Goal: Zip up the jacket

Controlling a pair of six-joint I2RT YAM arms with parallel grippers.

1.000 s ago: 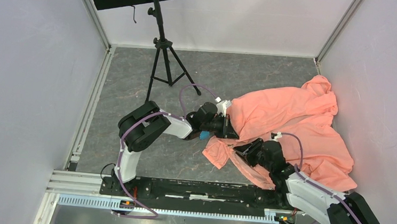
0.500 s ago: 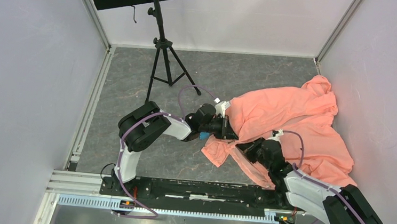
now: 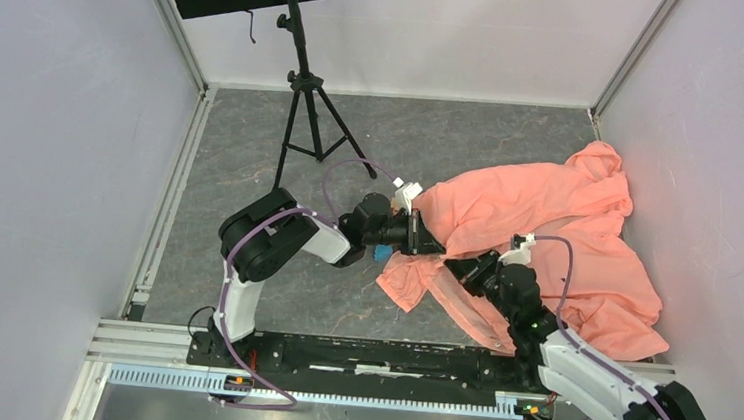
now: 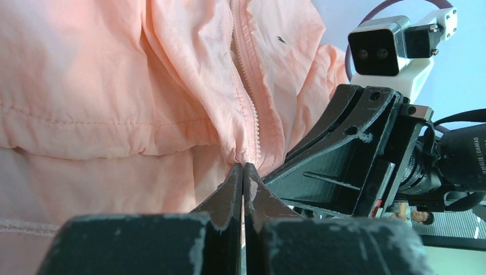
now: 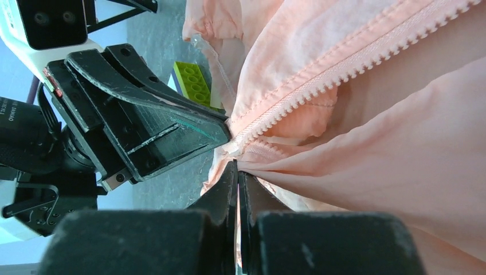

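The salmon-orange jacket (image 3: 557, 235) lies crumpled at the right of the floor. My left gripper (image 3: 437, 247) is shut on the jacket's front edge beside the pale zipper line (image 4: 247, 97); the fabric (image 4: 114, 86) is pinched at the jaw tips (image 4: 243, 167). My right gripper (image 3: 454, 268) is shut on jacket fabric (image 5: 367, 137) just below the zipper teeth (image 5: 344, 63); its tips (image 5: 236, 166) meet the cloth. The two grippers face each other, nearly touching, at the jacket's lower left corner.
A black music stand (image 3: 303, 84) on a tripod stands at the back left. A green brick (image 5: 195, 83) and a small blue item (image 3: 382, 254) lie on the grey floor by the jacket. White walls enclose the floor (image 3: 253, 140).
The right gripper has moved up and shut on the jacket fabric. The left gripper has risen slightly.
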